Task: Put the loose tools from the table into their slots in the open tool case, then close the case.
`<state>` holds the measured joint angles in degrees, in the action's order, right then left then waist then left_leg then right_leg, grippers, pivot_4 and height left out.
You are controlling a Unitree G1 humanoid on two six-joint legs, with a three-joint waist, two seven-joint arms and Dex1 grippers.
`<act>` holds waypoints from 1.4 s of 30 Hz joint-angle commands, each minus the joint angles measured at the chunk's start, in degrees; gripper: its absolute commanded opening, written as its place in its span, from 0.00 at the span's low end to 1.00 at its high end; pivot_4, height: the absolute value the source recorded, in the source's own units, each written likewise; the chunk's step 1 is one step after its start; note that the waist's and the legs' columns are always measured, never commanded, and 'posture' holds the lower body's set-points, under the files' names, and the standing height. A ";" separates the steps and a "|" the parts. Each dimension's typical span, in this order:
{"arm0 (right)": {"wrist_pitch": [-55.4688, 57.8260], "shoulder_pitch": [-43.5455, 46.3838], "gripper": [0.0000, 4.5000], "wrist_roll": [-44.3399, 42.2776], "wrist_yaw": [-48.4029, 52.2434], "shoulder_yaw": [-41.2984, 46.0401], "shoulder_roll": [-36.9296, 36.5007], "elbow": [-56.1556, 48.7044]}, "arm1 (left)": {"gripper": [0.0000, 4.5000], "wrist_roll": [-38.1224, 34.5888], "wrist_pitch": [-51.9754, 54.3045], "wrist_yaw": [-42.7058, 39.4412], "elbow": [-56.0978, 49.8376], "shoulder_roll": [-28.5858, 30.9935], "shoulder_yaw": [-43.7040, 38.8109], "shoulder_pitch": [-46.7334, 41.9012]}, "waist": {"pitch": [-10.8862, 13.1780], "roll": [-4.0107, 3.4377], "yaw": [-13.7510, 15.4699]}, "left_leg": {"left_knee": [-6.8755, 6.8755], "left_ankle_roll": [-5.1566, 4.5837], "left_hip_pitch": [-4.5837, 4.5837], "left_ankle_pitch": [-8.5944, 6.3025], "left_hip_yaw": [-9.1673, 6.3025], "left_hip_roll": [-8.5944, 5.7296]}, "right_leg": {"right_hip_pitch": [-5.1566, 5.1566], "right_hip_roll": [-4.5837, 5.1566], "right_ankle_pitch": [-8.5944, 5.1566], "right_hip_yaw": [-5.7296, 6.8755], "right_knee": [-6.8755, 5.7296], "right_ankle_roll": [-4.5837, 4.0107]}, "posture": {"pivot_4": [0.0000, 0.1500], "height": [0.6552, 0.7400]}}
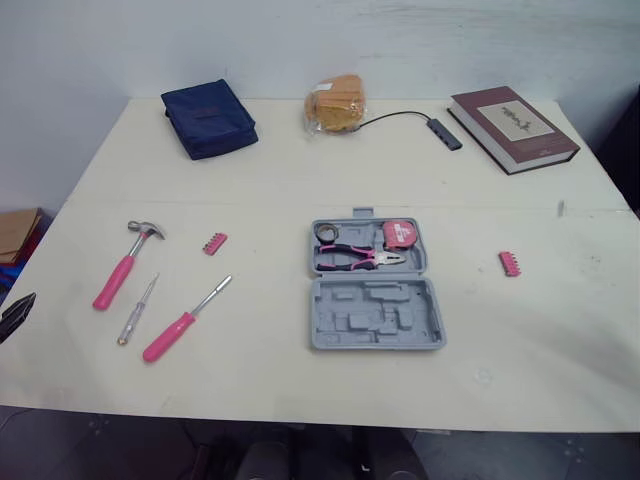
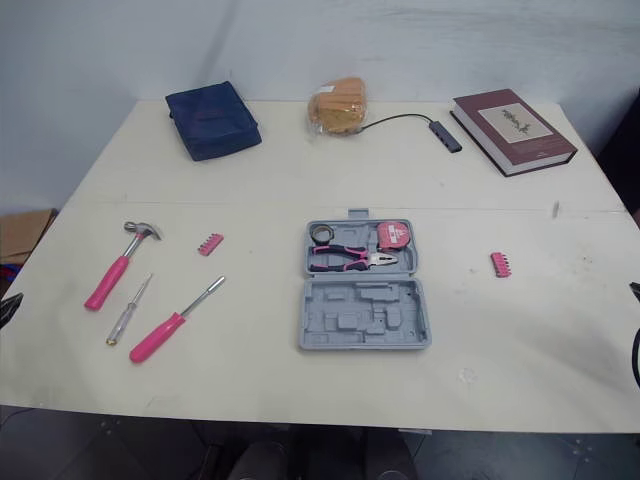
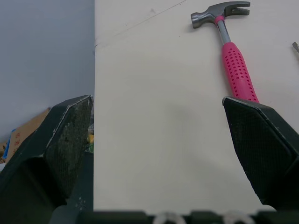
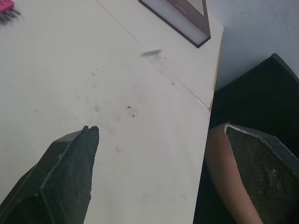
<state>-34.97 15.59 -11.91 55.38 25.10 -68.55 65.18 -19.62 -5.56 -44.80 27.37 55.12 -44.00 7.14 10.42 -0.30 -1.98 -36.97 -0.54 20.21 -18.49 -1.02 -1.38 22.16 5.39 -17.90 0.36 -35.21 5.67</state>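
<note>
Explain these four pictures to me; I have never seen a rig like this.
A two-armed humanoid robot faces a table. The two wide pictures come from cameras on its head. The two close pictures come from its wrists; the black wedges there are its left jaws and right jaws, both open, holding nothing. On the table lies an open grey tool case with pliers and a tape measure inside. Loose around it: a hammer, a pink screwdriver, a thin screwdriver, two bit holders. Farther back: a blue pouch, a bagged snack, a cable hub, a book.
</note>
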 commanded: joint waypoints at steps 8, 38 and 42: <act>12.10 -2.60 1.00 -8.00 7.31 -1.09 6.02 -26.12 | 0.99 -8.03 11.54 -8.41 -23.91 -2.69 9.48 -0.66 | 0.01 0.03 0.22 | -0.12 0.04 0.09 0.03 0.15 0.00 | 0.24 -0.02 0.02 -0.20 -0.32 0.03 | 1.00 1.00; 24.99 11.17 0.00 9.89 -0.17 -26.94 22.84 -40.70 | 0.01 7.88 37.74 8.48 -32.98 -26.51 54.93 -30.87 | 0.14 0.22 0.51 | -0.83 0.50 0.52 0.25 0.28 0.23 | 0.56 -0.72 0.12 -0.50 -0.61 0.21 | 1.00 1.00; 24.65 11.49 0.00 11.09 -0.50 -28.11 24.60 -40.35 | 0.01 9.59 36.89 9.45 -28.78 -29.23 55.79 -33.25 | 0.14 0.22 0.55 | -0.88 0.50 0.53 0.25 0.31 0.23 | 0.58 -0.73 0.12 -0.51 -0.63 0.21 | 1.00 1.00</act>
<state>-9.46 26.53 -1.15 54.93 -2.56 -44.18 25.22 -10.85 32.21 -35.77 -1.52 26.39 11.45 -25.42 10.56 -0.08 -1.42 -37.87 -0.04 20.74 -18.24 -0.70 -1.15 22.74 4.67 -17.78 -0.15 -35.85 5.88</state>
